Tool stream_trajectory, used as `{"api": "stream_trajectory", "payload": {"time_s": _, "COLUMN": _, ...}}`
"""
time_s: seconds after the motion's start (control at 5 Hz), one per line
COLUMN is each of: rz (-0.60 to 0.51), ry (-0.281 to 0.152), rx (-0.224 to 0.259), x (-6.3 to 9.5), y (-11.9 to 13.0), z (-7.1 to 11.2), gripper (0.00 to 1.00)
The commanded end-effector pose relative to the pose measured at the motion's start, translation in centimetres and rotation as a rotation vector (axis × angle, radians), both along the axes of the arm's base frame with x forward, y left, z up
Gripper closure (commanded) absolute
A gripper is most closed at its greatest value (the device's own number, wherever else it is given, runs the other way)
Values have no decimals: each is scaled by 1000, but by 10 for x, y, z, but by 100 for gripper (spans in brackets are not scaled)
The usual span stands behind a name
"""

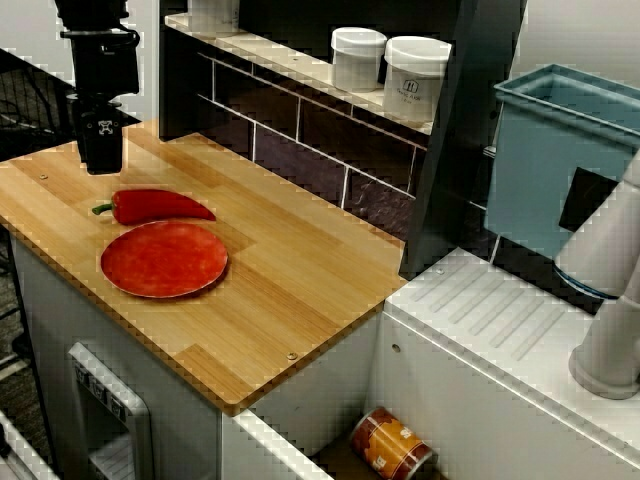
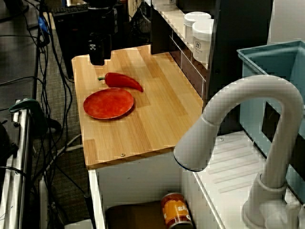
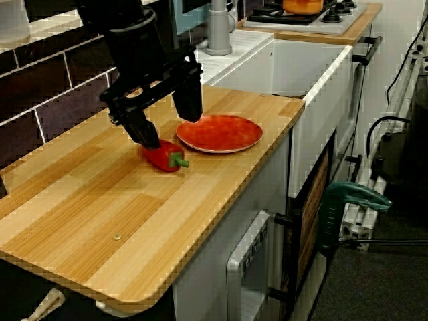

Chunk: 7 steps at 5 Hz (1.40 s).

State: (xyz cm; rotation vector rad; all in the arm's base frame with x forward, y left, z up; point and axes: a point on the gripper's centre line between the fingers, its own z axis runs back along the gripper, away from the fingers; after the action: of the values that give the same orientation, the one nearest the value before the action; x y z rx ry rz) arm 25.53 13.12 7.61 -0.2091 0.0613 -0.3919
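A red chilli pepper [image 1: 160,205] with a green stem lies on the wooden counter [image 1: 300,270], just behind a flat red plate [image 1: 165,258]. My black gripper [image 3: 167,124] hangs open over the pepper's [image 3: 162,155] stem end, nothing between its fingers. In the low view from the counter's end, one fingertip [image 3: 148,138] is right at the pepper's back edge; touching or not, I cannot tell. The other finger [image 3: 189,103] only seems to stand above the plate's [image 3: 221,134] rim. The view over the tap shows the gripper [image 2: 97,59] near the counter's far corner, behind the pepper [image 2: 123,81].
Two white jars [image 1: 357,58] [image 1: 415,78] stand on a shelf above the dark tiled wall. A teal bin [image 1: 560,150] and a grey tap [image 2: 248,124] are by the sink, where a can [image 1: 392,445] lies. A stove with an orange pot [image 3: 304,5] is beyond.
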Motion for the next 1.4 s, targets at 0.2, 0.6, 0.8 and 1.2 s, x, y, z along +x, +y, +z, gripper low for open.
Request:
{"api": "stream_trajectory", "payload": {"time_s": 0.2, "rz": 11, "ry": -88, "rx": 104, "x": 5, "y": -11, "z": 15, "gripper": 0}}
{"api": "stream_trajectory", "payload": {"time_s": 0.6, "rz": 9, "ry": -70, "rx": 147, "x": 9, "y": -26, "z": 6, "gripper": 0}}
{"api": "stream_trajectory", "payload": {"time_s": 0.8, "rz": 49, "ry": -84, "rx": 152, "x": 15, "y": -26, "z": 2, "gripper": 0}}
{"api": "stream_trajectory", "payload": {"time_s": 1.2, "rz": -4, "ry": -88, "rx": 168, "x": 24, "y": -26, "z": -4, "gripper": 0}}
